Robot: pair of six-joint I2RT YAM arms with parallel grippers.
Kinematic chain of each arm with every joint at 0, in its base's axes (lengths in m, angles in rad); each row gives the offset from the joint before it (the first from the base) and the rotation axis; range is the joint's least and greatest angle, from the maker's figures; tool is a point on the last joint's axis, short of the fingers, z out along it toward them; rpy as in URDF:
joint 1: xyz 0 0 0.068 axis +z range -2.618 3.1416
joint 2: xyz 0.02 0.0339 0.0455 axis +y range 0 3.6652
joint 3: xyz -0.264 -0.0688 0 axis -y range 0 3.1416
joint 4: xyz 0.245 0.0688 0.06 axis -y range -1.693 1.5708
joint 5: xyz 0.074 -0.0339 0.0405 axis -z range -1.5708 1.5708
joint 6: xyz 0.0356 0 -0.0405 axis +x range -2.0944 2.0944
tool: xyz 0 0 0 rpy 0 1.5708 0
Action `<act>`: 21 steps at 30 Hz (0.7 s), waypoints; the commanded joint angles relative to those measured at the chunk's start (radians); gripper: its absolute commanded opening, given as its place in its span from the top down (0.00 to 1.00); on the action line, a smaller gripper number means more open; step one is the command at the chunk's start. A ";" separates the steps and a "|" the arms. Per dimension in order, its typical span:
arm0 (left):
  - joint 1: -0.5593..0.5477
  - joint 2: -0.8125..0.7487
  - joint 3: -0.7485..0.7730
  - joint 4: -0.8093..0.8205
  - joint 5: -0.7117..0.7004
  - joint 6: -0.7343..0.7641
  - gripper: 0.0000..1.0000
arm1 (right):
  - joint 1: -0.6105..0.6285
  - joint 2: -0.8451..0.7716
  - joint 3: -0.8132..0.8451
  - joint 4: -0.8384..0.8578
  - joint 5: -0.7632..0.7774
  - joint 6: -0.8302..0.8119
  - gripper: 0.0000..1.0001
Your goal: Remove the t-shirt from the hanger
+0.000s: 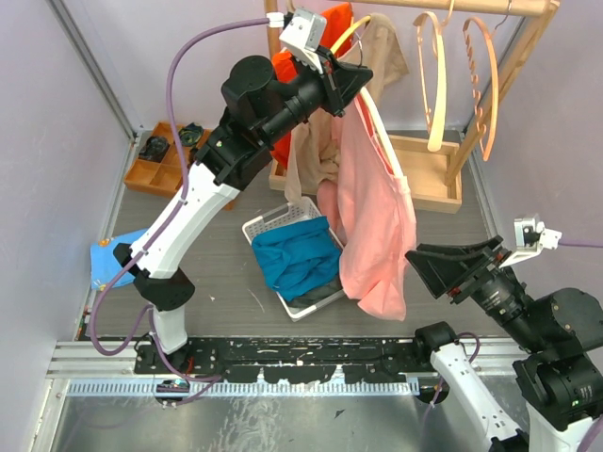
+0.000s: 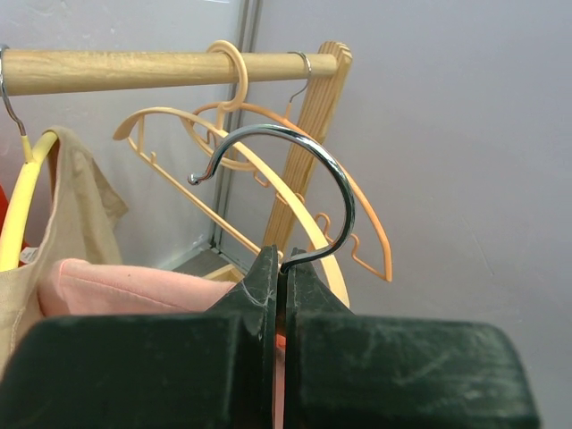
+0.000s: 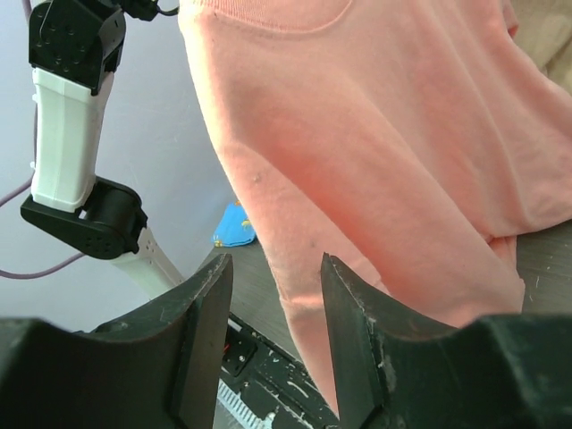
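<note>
A pink t-shirt (image 1: 382,221) hangs on a hanger held up in the air, off the wooden rail. My left gripper (image 1: 350,80) is shut on the neck of the hanger's metal hook (image 2: 304,192), with the pink cloth (image 2: 116,286) just below the fingers. My right gripper (image 1: 426,266) is open next to the shirt's lower right edge. In the right wrist view the shirt (image 3: 384,152) fills about half of the frame and its lower side edge lies between the open fingers (image 3: 353,331). I cannot tell if they touch it.
A wooden rack (image 1: 443,179) stands at the back with empty orange hangers (image 1: 435,85), a beige garment (image 1: 382,47) and an orange one (image 1: 287,71). A white basket (image 1: 268,224) holds a blue garment (image 1: 297,256). A wooden parts tray (image 1: 162,158) and a blue cloth (image 1: 111,256) lie at the left.
</note>
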 commanded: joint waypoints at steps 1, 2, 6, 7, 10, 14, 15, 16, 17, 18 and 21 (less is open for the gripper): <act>0.001 -0.056 -0.003 0.059 0.014 -0.024 1.00 | 0.004 0.048 0.034 0.092 -0.023 -0.023 0.50; 0.002 -0.056 -0.007 0.060 0.014 -0.027 1.00 | 0.005 0.053 0.035 0.097 -0.026 -0.023 0.50; 0.000 -0.062 -0.023 0.066 0.018 -0.038 1.00 | 0.004 0.075 0.039 0.118 -0.029 -0.034 0.56; 0.000 -0.064 -0.026 0.066 0.017 -0.040 1.00 | 0.005 0.081 0.040 0.119 -0.028 -0.037 0.65; 0.000 -0.064 -0.027 0.067 0.015 -0.044 1.00 | 0.005 0.092 0.036 0.111 -0.029 -0.037 0.97; 0.000 -0.063 -0.019 0.074 -0.028 -0.068 1.00 | 0.005 0.084 0.017 0.019 -0.018 -0.034 0.99; 0.000 -0.060 -0.015 0.074 -0.043 -0.076 1.00 | 0.004 0.084 0.011 -0.027 -0.014 -0.037 0.99; 0.000 -0.056 -0.005 0.072 -0.060 -0.089 1.00 | 0.005 0.084 0.001 -0.075 -0.009 -0.039 0.99; 0.001 -0.053 0.005 0.067 -0.073 -0.102 1.00 | 0.004 0.084 -0.008 -0.124 -0.004 -0.041 0.99; 0.000 -0.049 0.014 0.066 -0.086 -0.113 1.00 | 0.004 0.079 -0.021 -0.165 -0.006 -0.044 0.99; 0.000 -0.038 0.041 0.069 -0.119 -0.139 1.00 | 0.005 0.054 -0.062 -0.240 -0.011 -0.051 0.99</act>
